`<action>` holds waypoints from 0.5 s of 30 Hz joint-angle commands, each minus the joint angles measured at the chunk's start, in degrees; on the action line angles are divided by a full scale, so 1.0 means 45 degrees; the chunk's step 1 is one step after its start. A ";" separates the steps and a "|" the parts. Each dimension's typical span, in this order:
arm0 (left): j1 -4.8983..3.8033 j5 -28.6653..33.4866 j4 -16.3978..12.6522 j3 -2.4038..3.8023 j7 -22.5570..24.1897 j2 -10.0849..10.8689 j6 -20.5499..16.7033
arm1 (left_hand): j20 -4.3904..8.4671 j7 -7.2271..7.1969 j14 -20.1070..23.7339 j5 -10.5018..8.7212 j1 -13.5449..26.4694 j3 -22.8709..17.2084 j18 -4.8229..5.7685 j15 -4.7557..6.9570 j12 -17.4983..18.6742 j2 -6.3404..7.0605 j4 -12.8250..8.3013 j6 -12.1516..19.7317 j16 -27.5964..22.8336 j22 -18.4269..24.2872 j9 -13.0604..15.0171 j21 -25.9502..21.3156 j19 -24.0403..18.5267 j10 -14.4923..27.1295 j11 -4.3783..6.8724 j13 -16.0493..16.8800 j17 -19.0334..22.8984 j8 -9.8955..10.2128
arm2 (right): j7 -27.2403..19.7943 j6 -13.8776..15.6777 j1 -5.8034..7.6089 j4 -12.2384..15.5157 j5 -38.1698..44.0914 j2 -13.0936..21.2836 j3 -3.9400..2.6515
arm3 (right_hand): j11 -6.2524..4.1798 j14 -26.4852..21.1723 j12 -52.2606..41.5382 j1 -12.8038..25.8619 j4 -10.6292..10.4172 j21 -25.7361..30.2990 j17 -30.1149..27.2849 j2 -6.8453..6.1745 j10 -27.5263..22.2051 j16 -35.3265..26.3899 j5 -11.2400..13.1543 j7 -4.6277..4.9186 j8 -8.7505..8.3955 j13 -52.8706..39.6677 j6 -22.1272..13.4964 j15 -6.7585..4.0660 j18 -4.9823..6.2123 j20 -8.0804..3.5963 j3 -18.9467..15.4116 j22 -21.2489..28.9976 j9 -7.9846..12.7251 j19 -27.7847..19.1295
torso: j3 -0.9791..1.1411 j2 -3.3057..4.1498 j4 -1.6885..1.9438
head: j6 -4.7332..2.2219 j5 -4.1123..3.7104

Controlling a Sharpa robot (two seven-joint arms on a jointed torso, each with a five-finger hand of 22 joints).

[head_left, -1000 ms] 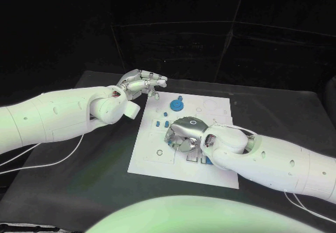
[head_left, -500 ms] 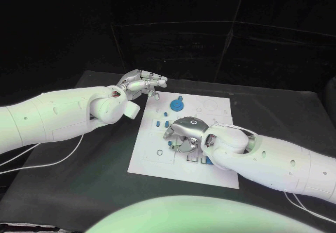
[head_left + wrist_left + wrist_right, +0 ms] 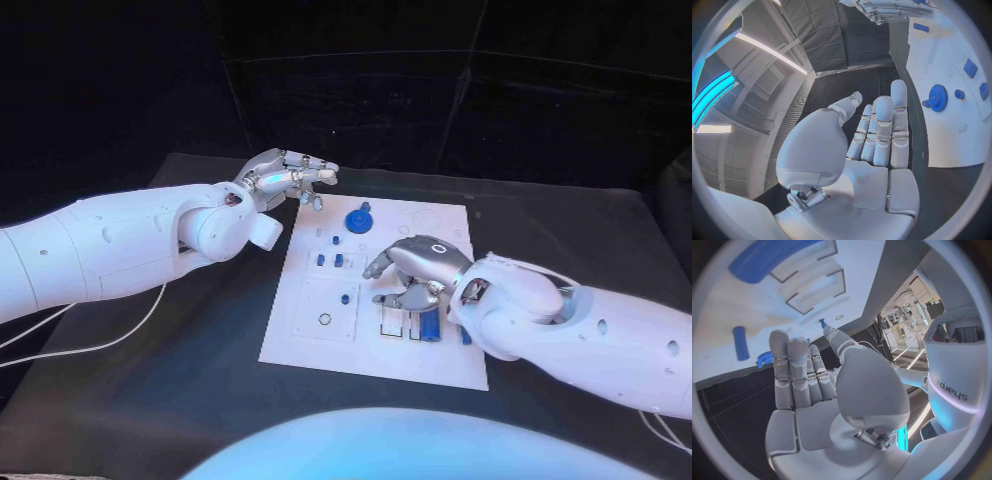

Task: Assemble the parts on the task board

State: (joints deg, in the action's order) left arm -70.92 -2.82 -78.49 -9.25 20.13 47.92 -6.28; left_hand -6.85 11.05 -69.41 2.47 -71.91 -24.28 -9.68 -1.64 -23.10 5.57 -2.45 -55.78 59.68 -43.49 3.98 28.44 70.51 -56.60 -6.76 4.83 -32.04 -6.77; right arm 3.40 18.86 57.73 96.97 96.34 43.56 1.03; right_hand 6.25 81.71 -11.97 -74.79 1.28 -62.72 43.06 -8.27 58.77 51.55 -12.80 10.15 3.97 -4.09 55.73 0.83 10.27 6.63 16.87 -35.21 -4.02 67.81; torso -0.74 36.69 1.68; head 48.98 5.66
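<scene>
Lying mid-frame: white rectangular task board [image 3: 325, 335] on the black table [image 3: 144, 385].
Parts: small blue pieces on its upper half; blue toothed gear [image 3: 359, 214] near its top edge.
Hidden: right hand [image 3: 411, 275] covers the board's centre; it holds nothing.
Left hand [image 3: 289, 176]: upper left, beyond the board's corner, fingers partly curled, holding nothing.

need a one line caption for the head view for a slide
Right hand hovers over the white task board among small blue parts, while the left hand waits off its far corner near the blue gear.
</scene>
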 commanded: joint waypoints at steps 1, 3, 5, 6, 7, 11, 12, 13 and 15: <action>-0.0022 0.0051 0.0010 0.0008 0.0024 0.0011 0.0169 | -0.0075 -0.0001 0.0108 0.0077 0.0044 0.0042 -0.0153 -0.0012 -0.0047 -0.0075 -0.0001 0.0053 -0.0028 0.0020 -0.0014 -0.0058 0.0002 0.0124 0.0003 -0.0013 0.0016 -0.0065 | 0.0393 0.0324 0.0405 0.0303 -0.1481 0.0694 -0.0118 | -0.0017 0.0116 -0.0031 0.0033 0.0013 -0.0076 0.0065 0.0032 0.0034 0.0086 -0.0068 -0.0019 0.0035 0.0053 0.0105 -0.0013 -0.0187 -0.0004 -0.0157 -0.0119 0.0004 0.0134 | -0.0003 -0.0057 -0.0055 | -0.0094 -0.0103; -0.0021 0.0051 0.0028 0.0008 0.0026 0.0014 0.0170 | -0.0075 -0.0001 0.0108 0.0077 0.0044 0.0042 -0.0153 -0.0012 -0.0047 -0.0075 -0.0001 0.0053 -0.0028 0.0020 -0.0014 -0.0058 0.0002 0.0124 0.0003 -0.0013 0.0016 -0.0065 | 0.0704 -0.0043 0.0623 0.0361 -0.1466 0.1105 -0.0160 | -0.0039 0.0093 0.0052 0.0056 0.0001 -0.0006 -0.0083 -0.0057 -0.0180 -0.0030 -0.0063 -0.0092 -0.0028 0.0097 0.0043 -0.0027 -0.0170 -0.0022 -0.0323 0.0010 0.0028 0.0100 | -0.0002 -0.0073 -0.0085 | -0.0166 -0.0149; -0.0020 0.0051 0.0052 0.0007 0.0030 0.0010 0.0163 | -0.0075 -0.0001 0.0108 0.0077 0.0044 0.0042 -0.0153 -0.0012 -0.0047 -0.0075 -0.0001 0.0053 -0.0028 0.0020 -0.0014 -0.0058 0.0002 0.0124 0.0003 -0.0013 0.0016 -0.0065 | 0.0917 -0.0286 0.0733 0.0352 -0.1388 0.1332 -0.0179 | -0.0057 -0.0005 0.0126 0.0093 -0.0078 0.0161 -0.0323 -0.0110 -0.0476 -0.0240 -0.0073 -0.0151 -0.0070 0.0090 -0.0136 -0.0067 -0.0145 -0.0030 -0.0653 0.0262 0.0052 -0.0021 | -0.0002 -0.0076 -0.0096 | -0.0241 -0.0188; -0.0019 0.0051 0.0074 0.0007 0.0038 0.0001 0.0156 | -0.0075 -0.0001 0.0108 0.0077 0.0044 0.0042 -0.0153 -0.0012 -0.0047 -0.0075 -0.0001 0.0053 -0.0028 0.0020 -0.0014 -0.0058 0.0002 0.0124 0.0003 -0.0013 0.0016 -0.0065 | 0.1047 -0.0449 0.0792 0.0323 -0.1341 0.1475 -0.0189 | -0.0071 -0.0081 0.0144 0.0108 -0.0117 0.0314 -0.0512 -0.0175 -0.0595 -0.0406 -0.0071 -0.0151 -0.0092 0.0094 -0.0245 -0.0042 -0.0102 -0.0038 -0.0852 0.0512 0.0062 -0.0141 | -0.0004 -0.0084 -0.0103 | -0.0266 -0.0201; -0.0019 0.0051 0.0090 0.0006 0.0044 -0.0008 0.0150 | -0.0077 0.0000 0.0123 0.0077 0.0035 0.0042 -0.0154 -0.0013 -0.0053 -0.0078 -0.0007 0.0056 -0.0040 0.0028 -0.0014 -0.0067 -0.0001 0.0129 0.0003 -0.0014 0.0038 -0.0068 | 0.1133 -0.0577 0.0830 0.0288 -0.1319 0.1582 -0.0195 | -0.0074 -0.0212 0.0133 0.0045 -0.0195 0.0532 -0.0782 -0.0155 -0.0728 -0.0651 -0.0099 -0.0145 -0.0071 0.0078 -0.0407 -0.0042 -0.0068 -0.0023 -0.1153 0.0826 0.0059 -0.0314 | -0.0005 -0.0094 -0.0103 | -0.0287 -0.0211; -0.0017 0.0051 0.0136 0.0005 0.0060 -0.0030 0.0145 | -0.0079 0.0000 0.0140 0.0078 0.0023 0.0043 -0.0154 -0.0015 -0.0061 -0.0081 -0.0015 0.0059 -0.0054 0.0038 -0.0013 -0.0079 -0.0005 0.0136 0.0003 -0.0015 0.0065 -0.0073 | 0.1336 -0.0940 0.0935 0.0083 -0.1257 0.1870 -0.0209 | -0.0055 -0.0333 0.0006 -0.0280 -0.0434 0.0792 -0.1166 -0.0049 -0.0932 -0.0939 -0.0125 -0.0138 -0.0073 0.0072 -0.0587 -0.0019 -0.0016 -0.0015 -0.1902 0.1152 0.0047 -0.0454 | -0.0003 -0.0080 -0.0066 | -0.0379 -0.0277; -0.0016 0.0051 0.0149 0.0004 0.0063 -0.0035 0.0142 | -0.0079 0.0000 0.0140 0.0078 0.0023 0.0043 -0.0154 -0.0015 -0.0061 -0.0081 -0.0015 0.0059 -0.0054 0.0038 -0.0013 -0.0079 -0.0005 0.0136 0.0003 -0.0015 0.0065 -0.0073 | 0.1344 -0.0983 0.0949 0.0019 -0.1238 0.1874 -0.0211 | -0.0058 -0.0332 -0.0016 -0.0345 -0.0456 0.0811 -0.1177 -0.0013 -0.0947 -0.0939 -0.0132 -0.0142 -0.0074 0.0072 -0.0601 -0.0020 -0.0013 -0.0016 -0.1959 0.1174 0.0046 -0.0457 | 0.0000 -0.0080 -0.0069 | -0.0383 -0.0282; -0.0016 0.0051 0.0159 0.0004 0.0065 -0.0042 0.0138 | -0.0079 0.0000 0.0140 0.0078 0.0023 0.0043 -0.0154 -0.0015 -0.0061 -0.0081 -0.0015 0.0059 -0.0054 0.0038 -0.0013 -0.0079 -0.0005 0.0136 0.0003 -0.0015 0.0065 -0.0073 | 0.1346 -0.1014 0.0958 -0.0033 -0.1224 0.1864 -0.0212 | -0.0058 -0.0327 -0.0033 -0.0393 -0.0473 0.0813 -0.1182 0.0019 -0.0956 -0.0936 -0.0139 -0.0145 -0.0071 0.0072 -0.0601 -0.0023 -0.0015 -0.0017 -0.1995 0.1169 0.0044 -0.0447 | 0.0014 -0.0079 -0.0091 | -0.0390 -0.0281; -0.0015 0.0051 0.0171 0.0004 0.0070 -0.0060 0.0139 | -0.0079 0.0000 0.0140 0.0078 0.0023 0.0043 -0.0154 -0.0015 -0.0061 -0.0081 -0.0015 0.0059 -0.0054 0.0038 -0.0013 -0.0079 -0.0005 0.0136 0.0003 -0.0015 0.0065 -0.0073 | 0.1339 -0.1097 0.0971 -0.0148 -0.1198 0.1819 -0.0212 | -0.0065 -0.0312 -0.0066 -0.0478 -0.0490 0.0811 -0.1182 0.0078 -0.0958 -0.0921 -0.0148 -0.0157 -0.0061 0.0071 -0.0584 -0.0028 -0.0017 -0.0021 -0.2034 0.1156 0.0039 -0.0426 | 0.0012 -0.0075 -0.0081 | -0.0392 -0.0277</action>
State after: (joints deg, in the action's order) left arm -70.91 -2.82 -77.72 -9.26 20.09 47.74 -6.23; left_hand -6.85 11.05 -69.20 2.47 -71.91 -24.27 -9.68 -1.85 -23.10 5.57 -2.46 -55.78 59.68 -43.38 3.99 28.44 70.51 -56.19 -6.76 4.84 -31.80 -6.77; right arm 8.08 16.18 61.99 96.38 91.25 51.93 0.13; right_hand 6.04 80.65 -11.91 -76.40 -0.86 -59.35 37.79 -7.72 54.84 47.51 -13.19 9.68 3.77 -3.72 53.40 0.81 10.25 6.54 8.09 -30.00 -3.80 66.03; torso -0.73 36.33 1.33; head 47.27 4.42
